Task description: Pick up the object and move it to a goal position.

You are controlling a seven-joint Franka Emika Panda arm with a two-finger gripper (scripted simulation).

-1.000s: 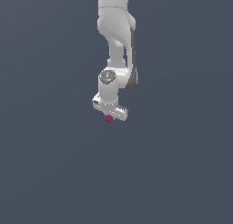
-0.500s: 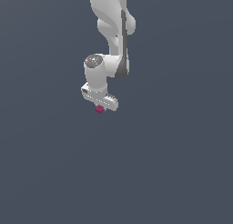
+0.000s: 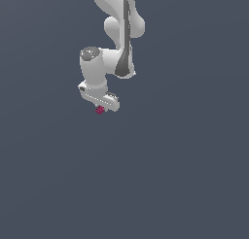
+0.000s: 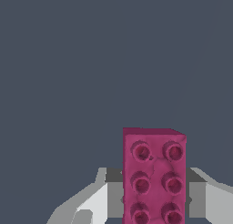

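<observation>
Showing the magenta block (image 4: 154,177) pinched between the gripper (image 3: 100,108) fingers (image 4: 93,202); relative to half a second earlier, block and gripper had shifted toward the exterior view's left, suggesting transport to the goal was under way

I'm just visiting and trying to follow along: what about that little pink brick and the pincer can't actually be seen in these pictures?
- Pink brick: its near end is cut off by the wrist view's edge.
- In the exterior view the brick is too small to show its studs.
- Pincer: its fingers are mostly hidden under its own white body in the exterior view.
- Goal position: no marker shows in either view.
</observation>
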